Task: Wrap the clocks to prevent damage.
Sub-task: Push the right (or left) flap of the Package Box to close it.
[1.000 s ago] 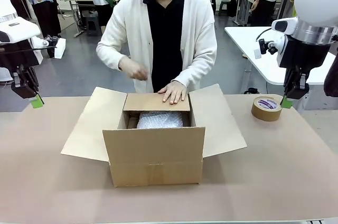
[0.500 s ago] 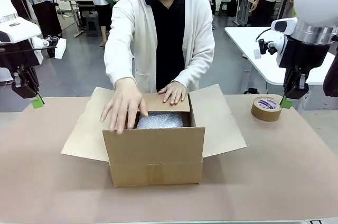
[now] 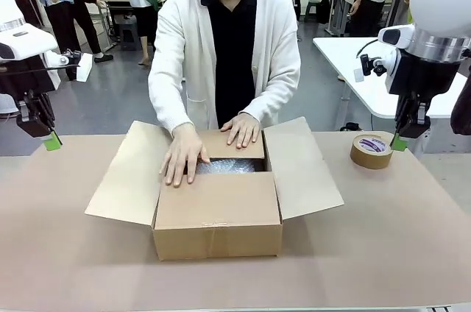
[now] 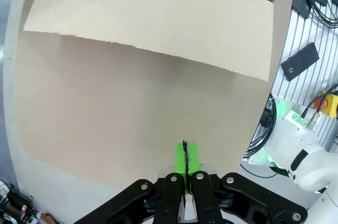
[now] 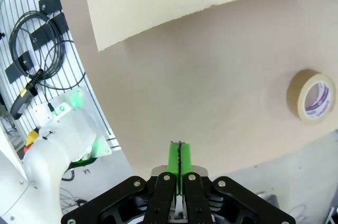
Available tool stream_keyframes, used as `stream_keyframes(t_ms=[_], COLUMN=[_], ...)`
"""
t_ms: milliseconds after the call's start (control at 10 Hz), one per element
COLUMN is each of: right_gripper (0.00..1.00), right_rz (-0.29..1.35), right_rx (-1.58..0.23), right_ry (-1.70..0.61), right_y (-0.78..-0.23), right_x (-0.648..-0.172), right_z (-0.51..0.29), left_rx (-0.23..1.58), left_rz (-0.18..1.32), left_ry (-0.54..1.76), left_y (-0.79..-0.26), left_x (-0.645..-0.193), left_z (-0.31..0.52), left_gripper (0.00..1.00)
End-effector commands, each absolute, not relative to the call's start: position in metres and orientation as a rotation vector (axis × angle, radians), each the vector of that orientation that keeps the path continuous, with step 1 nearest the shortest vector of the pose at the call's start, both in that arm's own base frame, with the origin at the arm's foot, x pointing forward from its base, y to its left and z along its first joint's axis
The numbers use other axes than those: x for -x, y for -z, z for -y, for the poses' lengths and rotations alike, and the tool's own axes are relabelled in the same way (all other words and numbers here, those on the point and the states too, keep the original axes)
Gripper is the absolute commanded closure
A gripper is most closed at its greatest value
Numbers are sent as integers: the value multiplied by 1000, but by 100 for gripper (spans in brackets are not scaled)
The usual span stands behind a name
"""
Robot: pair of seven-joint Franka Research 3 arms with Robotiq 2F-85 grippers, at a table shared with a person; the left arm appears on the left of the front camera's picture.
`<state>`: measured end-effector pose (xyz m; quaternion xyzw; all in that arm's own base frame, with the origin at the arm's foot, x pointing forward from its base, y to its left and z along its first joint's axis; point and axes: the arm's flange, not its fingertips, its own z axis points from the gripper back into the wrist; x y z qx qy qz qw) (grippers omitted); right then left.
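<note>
**Ana:** Two grippers flank the cardboard box (image 3: 217, 232). How does the one on its left stand?

**Ben:** The left gripper (image 3: 50, 140) hangs well to the left of the box, above the table (image 3: 383, 238). It is closed on itself and holds nothing. From its wrist camera the green pads (image 4: 179, 158) meet along a thin dark seam. Beyond them lies bare tabletop, then the box's outspread left flap (image 3: 125, 176).

**Ana:** And the box itself?

**Ben:** It sits at the middle of the table with both side flaps splayed outward. The near flap (image 3: 217, 200) is folded down over the opening, and one hand (image 3: 182, 154) of the person rests palm-down at that flap's left far corner. The far flap (image 3: 221, 143) is folded inward too, and the person's other hand (image 3: 241, 128) lies flat on it.

**Ana:** Where is the wrapped item?

**Ben:** A bubble-wrapped bundle (image 3: 228, 166) lies inside the box and shows through the gap between the near and far flaps. What the wrap covers, she cannot tell.

**Ana:** And to the right of the box?

**Ben:** The right flap (image 3: 302, 165) lies open. Past it, apart from the box, a roll of brown tape (image 3: 372, 151) lies flat on the table. The right gripper (image 3: 398, 143) hangs just beyond the roll, farther from the box. Its pads are together and nothing is clamped between them.
</note>
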<state>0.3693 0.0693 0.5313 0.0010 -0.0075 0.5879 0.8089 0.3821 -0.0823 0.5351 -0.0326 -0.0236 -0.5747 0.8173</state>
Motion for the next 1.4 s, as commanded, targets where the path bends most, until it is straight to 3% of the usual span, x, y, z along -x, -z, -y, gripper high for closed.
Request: stream_keyframes(t_ms=[0, 900, 1000, 1200, 1300], right_gripper=[99, 99, 99, 99, 99], right_rz=[15, 16, 153, 436, 526], right_rx=[2, -2, -130, -427, -481], right_ry=[-1258, -1257, -1432, -1449, -1449], right_y=[-531, -531, -522, -496, -476], right_x=[-369, -369, -375, -398, -400], right_z=[-69, -69, -53, 4, 37], left_rx=[69, 69, 69, 69, 69], left_rz=[56, 56, 56, 56, 56], left_ry=[1217, 1217, 1217, 1217, 1217], left_y=[-537, -537, -537, -537, -537], left_x=[-383, -383, -383, -383, -383], left_z=[84, 84, 84, 84, 84], left_gripper=[99, 99, 99, 99, 99])
